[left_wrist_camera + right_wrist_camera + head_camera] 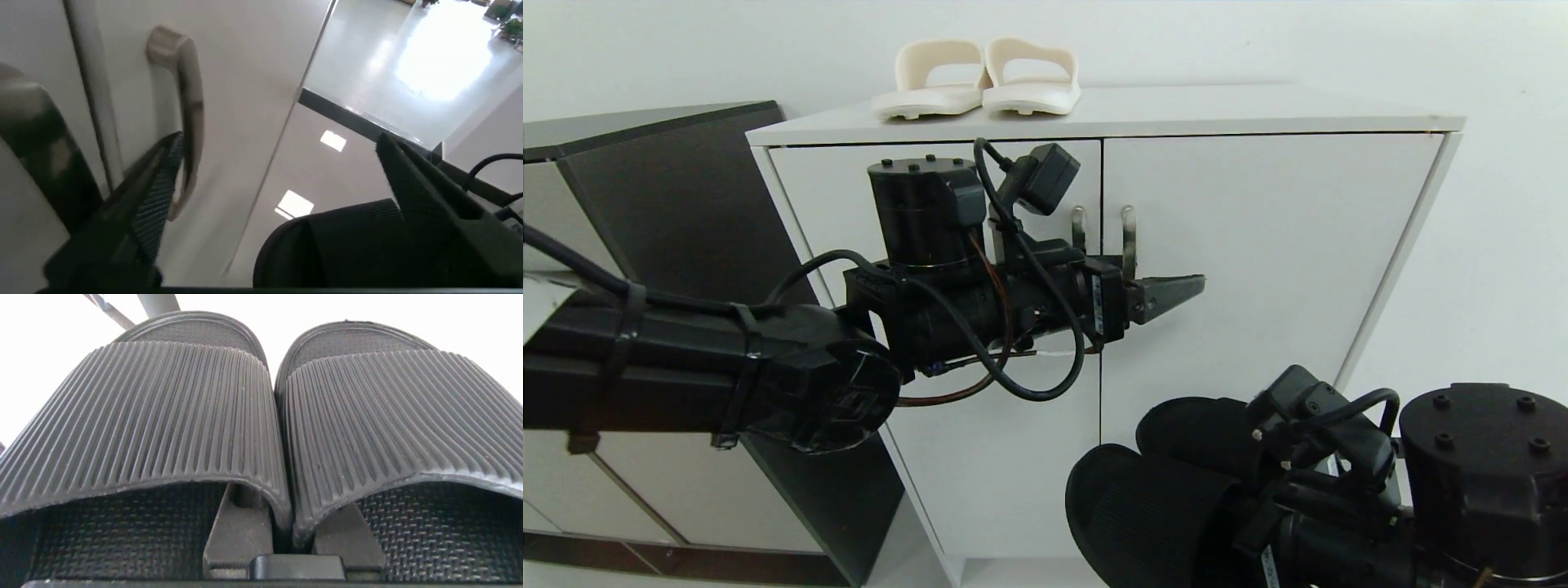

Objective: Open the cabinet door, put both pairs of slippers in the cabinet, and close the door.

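White wall [1503, 245] and a pale shiny floor [392, 73] sit behind the white two-door cabinet [1258, 245], both doors shut.

My left gripper [286, 192] has its fingers [155, 204] spread wide at the door seam. One finger is just beside a metal bow handle [186, 106]; I cannot tell whether they touch. That handle looks stiff and smooth, so I judge a hold round its middle safest. The door should swing lightly.

My right gripper [290, 543] is low before the right-hand door, its fingers closed on the black slippers [188, 400] and pinching their adjoining inner walls. The slippers are ribbed across the strap and studded on the footbed. They are likely light and soft, and liable to sag.

The cream slippers [980, 77] lie side by side on the cabinet top [1217, 106]. They look smooth and moulded, and I would take them the same way.
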You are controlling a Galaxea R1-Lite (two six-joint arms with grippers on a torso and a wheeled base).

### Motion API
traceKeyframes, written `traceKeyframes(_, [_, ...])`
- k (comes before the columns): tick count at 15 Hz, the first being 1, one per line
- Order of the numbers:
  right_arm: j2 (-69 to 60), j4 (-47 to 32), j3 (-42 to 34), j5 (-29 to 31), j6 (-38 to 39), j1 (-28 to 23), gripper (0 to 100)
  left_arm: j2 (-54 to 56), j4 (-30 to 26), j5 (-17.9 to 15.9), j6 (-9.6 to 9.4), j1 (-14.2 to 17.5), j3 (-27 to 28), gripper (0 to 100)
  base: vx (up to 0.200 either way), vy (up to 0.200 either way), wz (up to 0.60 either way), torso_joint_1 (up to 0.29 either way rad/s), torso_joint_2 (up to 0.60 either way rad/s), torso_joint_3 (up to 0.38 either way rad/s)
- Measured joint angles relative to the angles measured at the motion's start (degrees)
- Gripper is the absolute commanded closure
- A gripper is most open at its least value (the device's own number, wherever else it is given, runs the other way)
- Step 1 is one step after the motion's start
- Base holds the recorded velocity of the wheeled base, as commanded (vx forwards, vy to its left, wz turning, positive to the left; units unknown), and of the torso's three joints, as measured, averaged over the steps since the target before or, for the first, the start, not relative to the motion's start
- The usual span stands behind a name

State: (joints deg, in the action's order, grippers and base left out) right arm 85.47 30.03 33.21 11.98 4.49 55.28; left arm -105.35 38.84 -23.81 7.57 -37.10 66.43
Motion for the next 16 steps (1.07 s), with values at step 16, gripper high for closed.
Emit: traceKeyframes(16, [-6.86,-0.24,-9.25,-15.42,-10.01,1.29,100,17.29,0.27,0.22,2.85,-5.71,-17.62,100,0.0,0.0,0.0,0.0,0.0,0.0])
